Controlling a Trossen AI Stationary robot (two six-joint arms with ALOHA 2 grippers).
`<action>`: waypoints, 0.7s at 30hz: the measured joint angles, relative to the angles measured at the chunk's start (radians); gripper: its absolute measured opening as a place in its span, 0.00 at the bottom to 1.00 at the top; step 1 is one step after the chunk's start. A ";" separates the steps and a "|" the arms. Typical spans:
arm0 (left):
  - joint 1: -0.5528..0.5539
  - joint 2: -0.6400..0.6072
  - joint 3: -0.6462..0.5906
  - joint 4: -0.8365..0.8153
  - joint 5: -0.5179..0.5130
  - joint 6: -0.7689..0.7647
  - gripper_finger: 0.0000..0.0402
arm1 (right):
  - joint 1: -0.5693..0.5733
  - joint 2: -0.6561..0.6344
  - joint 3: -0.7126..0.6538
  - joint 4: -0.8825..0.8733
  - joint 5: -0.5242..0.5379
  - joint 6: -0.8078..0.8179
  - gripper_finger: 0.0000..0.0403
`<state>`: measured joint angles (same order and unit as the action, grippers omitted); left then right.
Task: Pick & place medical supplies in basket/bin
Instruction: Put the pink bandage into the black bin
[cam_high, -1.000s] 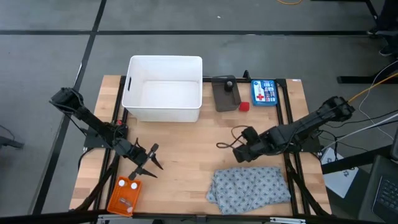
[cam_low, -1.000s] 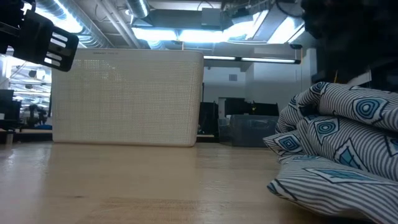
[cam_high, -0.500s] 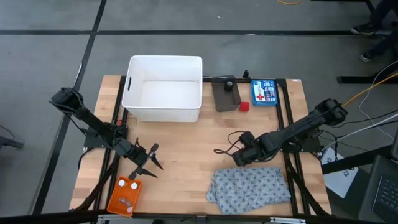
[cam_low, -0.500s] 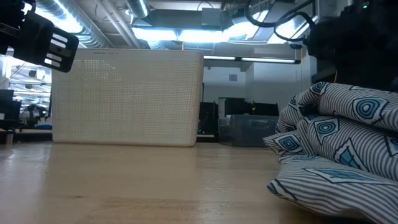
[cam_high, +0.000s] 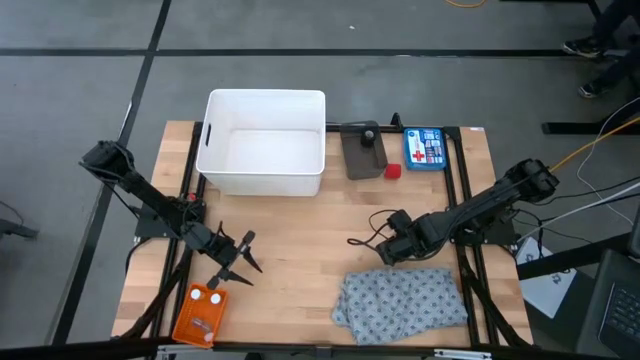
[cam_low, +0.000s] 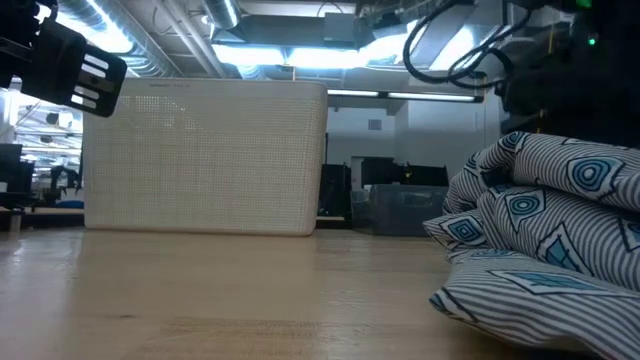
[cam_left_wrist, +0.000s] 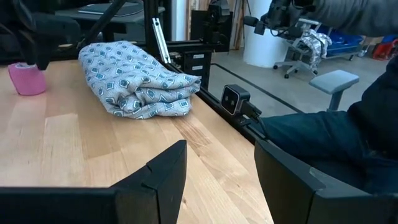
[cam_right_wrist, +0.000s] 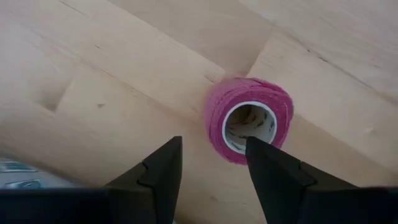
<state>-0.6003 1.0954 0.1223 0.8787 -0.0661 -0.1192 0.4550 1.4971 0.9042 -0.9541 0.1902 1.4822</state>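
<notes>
A pink roll (cam_right_wrist: 250, 118) is seen standing on its end on the pale wood table (cam_right_wrist: 112, 74), its hollow white-lined core turned toward the camera. The two dark fingers (cam_right_wrist: 155, 180) of the right gripper (cam_right_wrist: 211, 174) are held apart just in front of the roll, one to each side of its near edge, and no contact with it can be made out. A wedge-shaped shadow is cast on the boards beyond the roll, and a sliver of grey patterned cloth (cam_right_wrist: 18, 175) is caught at the frame's edge beside one finger.
</notes>
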 joint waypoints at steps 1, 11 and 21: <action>0.000 0.000 0.000 0.000 0.000 0.000 0.47 | -0.002 -0.001 -0.008 0.009 0.000 0.000 0.44; 0.000 0.000 0.000 0.000 -0.002 0.010 0.47 | -0.027 0.001 -0.025 0.047 0.000 -0.025 0.44; 0.000 0.000 0.000 -0.011 -0.001 0.010 0.47 | -0.060 0.000 -0.111 0.142 -0.031 -0.022 0.40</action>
<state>-0.6003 1.0954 0.1223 0.8678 -0.0673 -0.1097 0.3945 1.4972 0.7937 -0.8124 0.1596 1.4598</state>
